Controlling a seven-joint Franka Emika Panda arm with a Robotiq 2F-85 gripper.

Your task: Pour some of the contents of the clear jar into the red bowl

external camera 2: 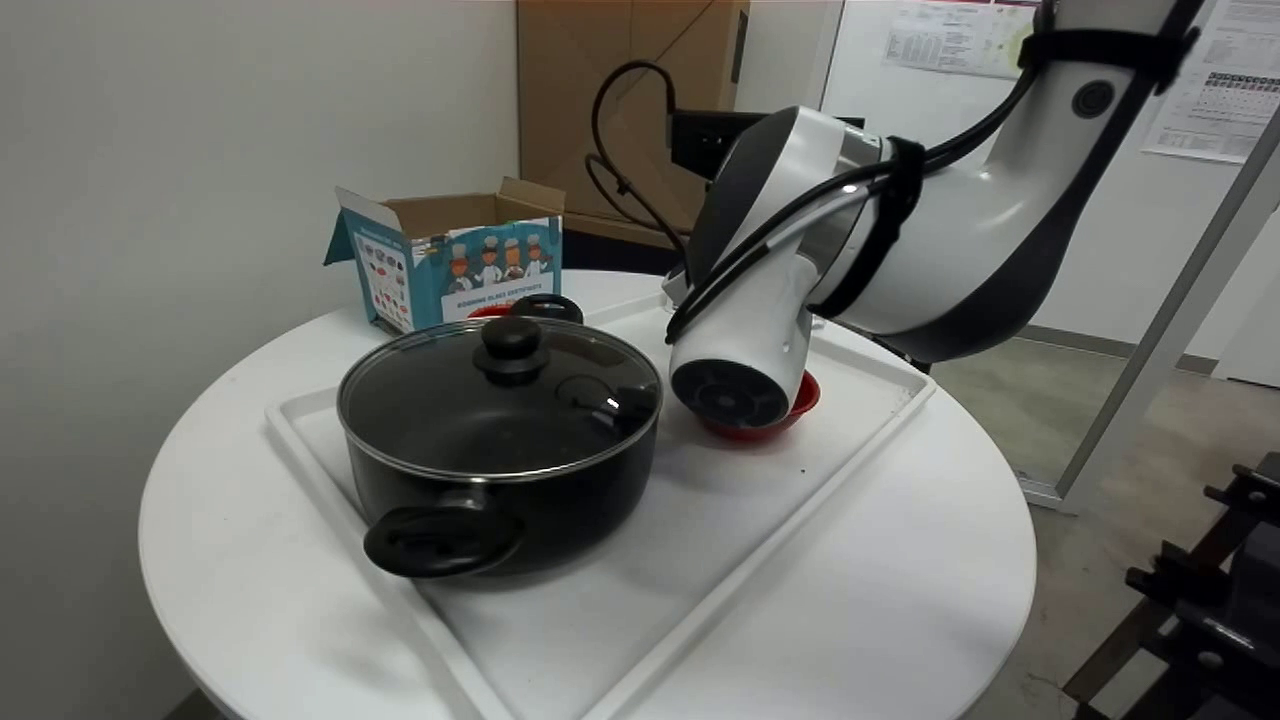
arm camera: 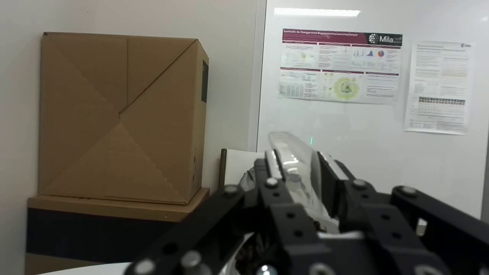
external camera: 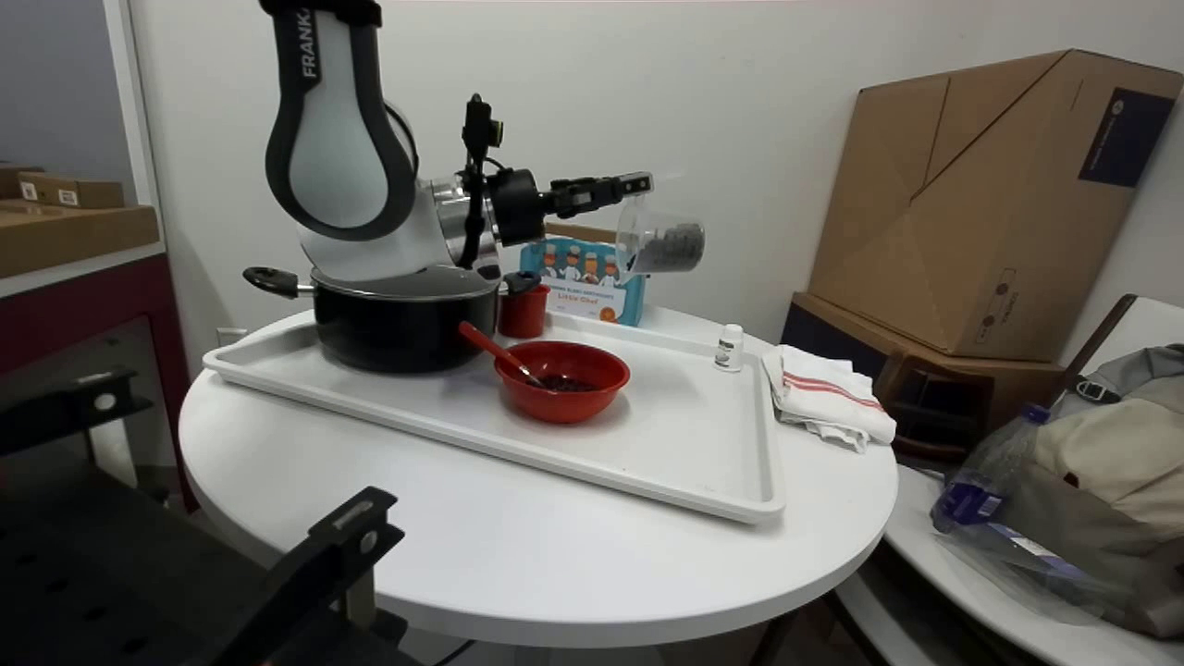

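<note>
My gripper [external camera: 638,183] is shut on the wall of the clear jar [external camera: 659,245]. The jar is tipped nearly on its side in the air, with dark grey contents at its right, closed end. It is higher than the red bowl [external camera: 564,405] and to its right in that exterior view. The bowl sits on the tray with dark bits inside and a red-handled spoon leaning out. The arm partly covers the bowl [external camera 2: 770,425] in an exterior view, where gripper and jar are hidden. In the wrist view the jar [arm camera: 296,168] shows between both fingers [arm camera: 300,165].
A white tray [external camera: 684,462] lies on the round table [external camera: 518,546]. A large black lidded pot [external camera: 402,324] stands on it beside the bowl, close under the arm. A red cup [external camera: 524,313], a blue box [external camera: 592,287], a small white bottle [external camera: 729,348] and a towel [external camera: 823,393] are around.
</note>
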